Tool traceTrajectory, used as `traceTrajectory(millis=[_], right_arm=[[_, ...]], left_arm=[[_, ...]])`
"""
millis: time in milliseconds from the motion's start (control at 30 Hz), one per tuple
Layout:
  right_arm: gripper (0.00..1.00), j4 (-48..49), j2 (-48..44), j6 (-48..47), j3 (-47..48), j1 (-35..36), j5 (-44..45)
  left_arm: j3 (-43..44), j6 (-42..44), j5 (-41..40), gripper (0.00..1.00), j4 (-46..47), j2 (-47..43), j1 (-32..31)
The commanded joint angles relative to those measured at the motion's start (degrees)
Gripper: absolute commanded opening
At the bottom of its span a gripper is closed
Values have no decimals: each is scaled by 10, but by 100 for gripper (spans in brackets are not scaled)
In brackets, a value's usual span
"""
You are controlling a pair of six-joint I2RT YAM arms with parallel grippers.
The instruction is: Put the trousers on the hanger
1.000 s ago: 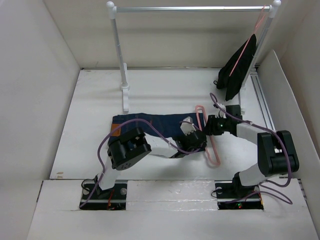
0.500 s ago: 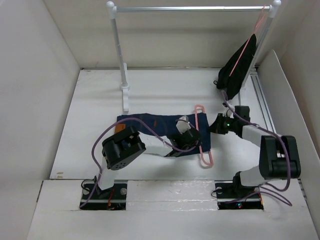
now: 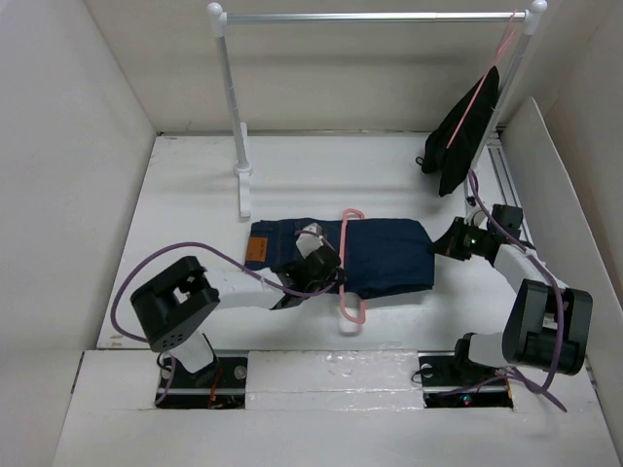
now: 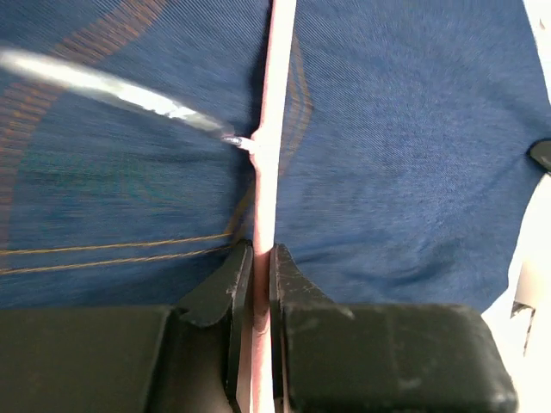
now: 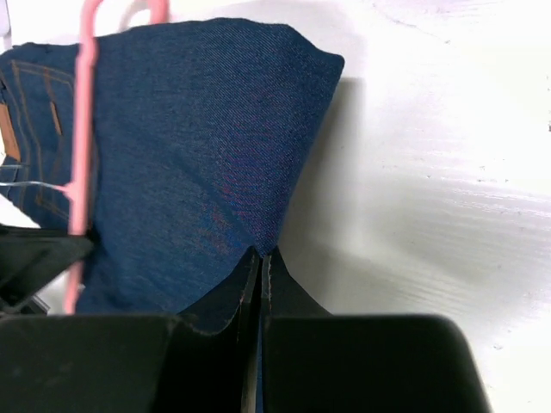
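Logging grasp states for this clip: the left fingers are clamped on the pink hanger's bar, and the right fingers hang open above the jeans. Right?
Only the second half is wrong. The right wrist view shows the right fingers shut on the edge of the trousers, not open above them. The left fingers are indeed clamped on the hanger.

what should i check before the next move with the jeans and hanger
1. left gripper shut on the hanger: ok
2. right gripper pinching the edge of the trousers: ok
3. hanger lying across the middle of the trousers: ok
4. trousers threaded through the hanger loop: cannot tell
5. trousers lifted off the table: not ok, only their right end is held up
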Motion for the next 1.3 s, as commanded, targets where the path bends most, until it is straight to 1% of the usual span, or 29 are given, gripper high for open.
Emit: traceTrajectory(millis=[0,133,200,300,467,533,600,700,733,800,833,867,900,933,967,1000,1067,1100,1167,1200,1233,1267], right_arm=[[0,39,1,-14,3,-13,36],[0,57,42,-21,-1,-13,52],[0,61,63,-24,6,-19,76],[0,66,86,-27,17,-27,67],[0,64,77,-29,10,-20,78],[0,65,80,-31,5,-20,78],[0,62,84,-33,5,-15,77],[19,55,80,-37,7,-10,70],[35,50,76,-40,10,-4,67],[50,15,51,-61,22,1,60],[63,-1,37,-65,37,11,59],[69,-36,-4,-69,46,19,59],[79,-53,-30,-72,53,24,58],[84,-70,-54,-71,63,24,55],[86,-108,-106,-73,88,30,53],[88,-128,-132,-74,104,30,52],[88,-173,-179,-73,135,62,39],[87,-186,-212,-70,167,80,27],[86,-194,-243,-51,189,122,10],[86,-192,-258,-6,200,166,6],[85,-186,-286,13,202,187,8],[84,-160,-304,31,199,206,12]], left_arm=[[-33,52,-59,0,-66,-61,31],[-4,90,-72,0,-81,-55,31],[25,93,-93,0,-118,-39,31],[39,103,-95,0,-139,-16,38],[35,109,-75,0,-90,-28,38],[52,111,-87,0,-101,-26,24],[89,117,-111,0,-133,-22,11],[124,116,-140,0,-163,-28,-3],[131,116,-147,0,-178,-30,-9],[166,116,-174,0,-213,-42,-25],[177,119,-187,0,-227,-48,-33],[202,121,-215,0,-251,-55,-42],[214,129,-226,0,-274,-68,-61],[226,133,-239,0,-274,-71,-69],[253,136,-249,0,-298,-76,-76],[268,137,-251,0,-312,-83,-82],[302,148,-259,0,-337,-93,-89],[314,154,-255,0,-342,-108,-89],[341,181,-253,0,-337,-122,-89],[353,187,-255,0,-341,-130,-89],[364,192,-255,0,-351,-132,-89],[395,198,-261,0,-360,-132,-89]])
